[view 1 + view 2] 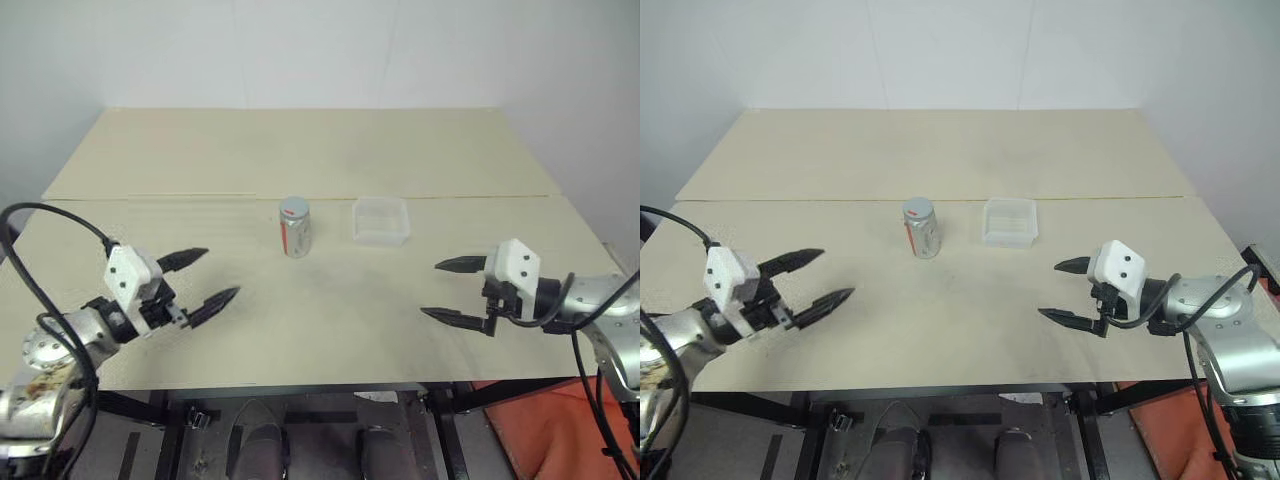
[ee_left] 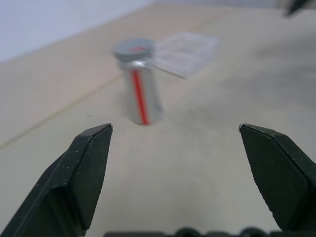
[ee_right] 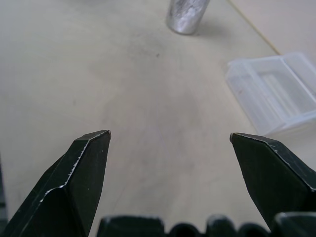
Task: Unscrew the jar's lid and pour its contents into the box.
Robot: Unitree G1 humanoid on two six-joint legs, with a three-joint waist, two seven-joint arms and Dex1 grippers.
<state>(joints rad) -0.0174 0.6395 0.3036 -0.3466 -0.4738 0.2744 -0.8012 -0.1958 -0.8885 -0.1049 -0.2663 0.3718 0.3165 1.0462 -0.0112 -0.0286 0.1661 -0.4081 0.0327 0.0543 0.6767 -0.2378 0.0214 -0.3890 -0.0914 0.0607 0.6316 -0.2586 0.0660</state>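
Head views show you the jar [image 1: 295,228] upright mid-table [image 1: 300,150], lid [image 1: 294,208] on, the box [image 1: 381,221] just beside it. Left gripper [image 1: 213,276] and right gripper [image 1: 444,290] hang spread wide, holding nothing. Contents are probably sealed inside.

Small silver cylindrical jar [image 1: 920,228], grey lid [image 1: 918,209] on, upright on beige surface [image 1: 940,320] beside clear plastic box [image 1: 1009,222] (apart). Left claw [image 1: 823,277], right claw [image 1: 1064,291] gape.

Bare table [image 1: 300,330] btwn both wide-open grippers & frame centre, approach free from lower left/right; only jar [image 1: 294,228] w/ box [image 1: 380,220] near on its right stand there.
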